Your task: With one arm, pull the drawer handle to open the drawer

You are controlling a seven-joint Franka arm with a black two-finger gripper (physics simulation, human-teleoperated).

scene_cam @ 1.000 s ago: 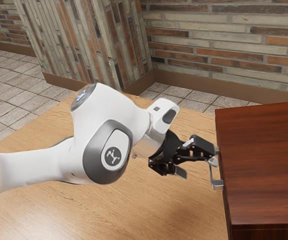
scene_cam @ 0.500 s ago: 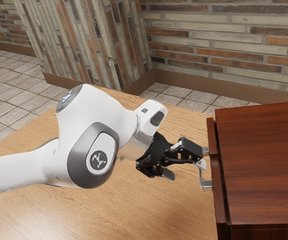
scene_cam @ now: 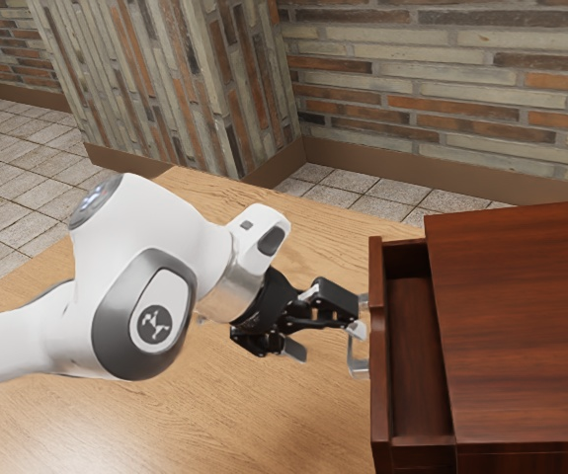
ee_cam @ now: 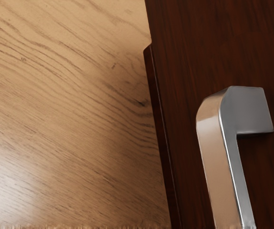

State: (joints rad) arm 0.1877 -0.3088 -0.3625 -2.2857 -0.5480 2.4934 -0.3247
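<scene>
Exterior view: drawer handle [scene_cam: 359, 348] hooked by one fingertip, jaws open.

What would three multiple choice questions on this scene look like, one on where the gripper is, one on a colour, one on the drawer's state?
1. Where is the gripper? A. raised high in the air B. far off to one side C. at the handle
2. What colour is the handle? A. black B. silver C. red
3. What state is the drawer in? A. pulled partly out B. shut flush C. taken right out
Answers: 1 C, its tip meets the handle in the exterior view. 2 B, the wrist view shows bright metal. 3 A, its open inside juts out from the cabinet.
</scene>
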